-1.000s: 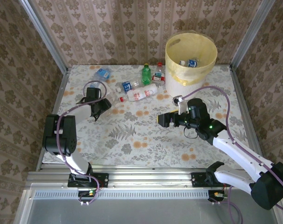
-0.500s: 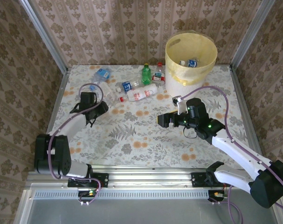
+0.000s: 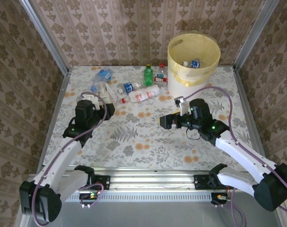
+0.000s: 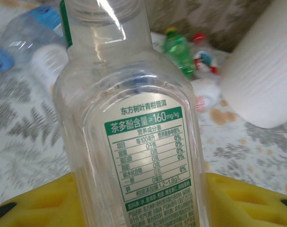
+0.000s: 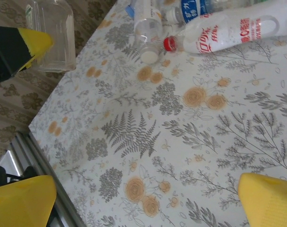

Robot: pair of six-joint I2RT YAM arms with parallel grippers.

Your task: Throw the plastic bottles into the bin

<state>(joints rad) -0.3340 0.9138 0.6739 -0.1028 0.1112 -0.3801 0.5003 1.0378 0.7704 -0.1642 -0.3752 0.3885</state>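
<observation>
Left wrist view: a clear bottle with a green and white printed label stands upright, close to the lens. It is clamped in the left pincer, with one yellow pad pressed against each side of its lower body.

Ahead of this pincer, more plastic bottles sit on the floral table. A green bottle is straight ahead, with a red-capped bottle just to its right. A blue-labelled bottle lies off to the left. The white wall of the bin rises ahead and to the right.

From the top external view, a white-labelled bottle with a red cap lies on its side to the right of the left pincer. A small blue-labelled bottle lies just beyond it. The bin, a white bucket with a yellow liner over its rim, stands at the table's far right corner. It is well apart from the left pincer and already has two bottles inside.

The right pincer is over the middle of the table, nearer than the bin. Its jaws are wide apart and hold nothing. In the right wrist view the red-capped white-labelled bottle lies ahead of it, and the clamped clear bottle is farther ahead on the left.
</observation>
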